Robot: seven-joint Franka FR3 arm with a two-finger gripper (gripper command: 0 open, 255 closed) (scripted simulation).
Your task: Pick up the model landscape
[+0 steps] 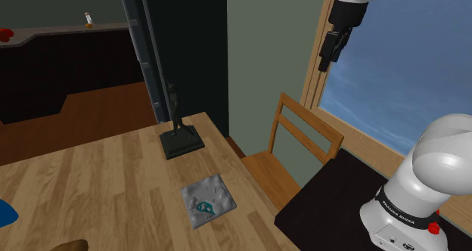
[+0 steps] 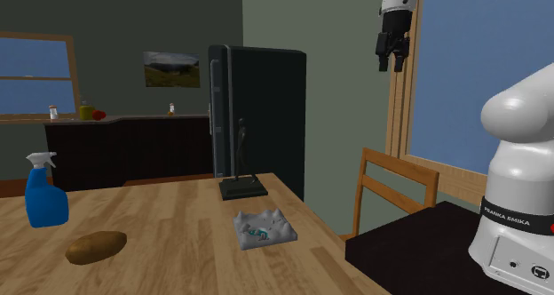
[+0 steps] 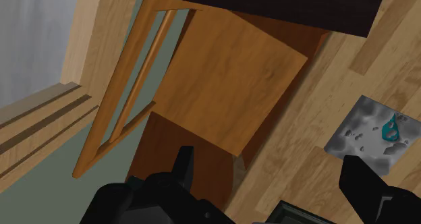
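The model landscape (image 1: pixel 207 202) is a small grey square slab with bumpy relief and a teal patch. It lies flat on the wooden table (image 1: pixel 98 181), close to the edge that faces the chair. It also appears in the second exterior view (image 2: pixel 264 227) and, far below the hand, in the wrist view (image 3: pixel 368 131). My black gripper (image 1: pixel 326 65) hangs high in front of the window frame, well above the chair and far from the slab. Its fingers stand apart (image 2: pixel 392 66), open, with nothing between them (image 3: pixel 276 179).
A dark figurine on a flat base (image 1: pixel 180 140) stands behind the slab. A wooden chair (image 1: pixel 291 147) sits between the table and the dark stand (image 1: pixel 340 196). A blue spray bottle (image 2: pixel 43 191) and a potato (image 2: pixel 96 246) rest on the table. A tall dark fridge (image 2: pixel 257 115) rises behind.
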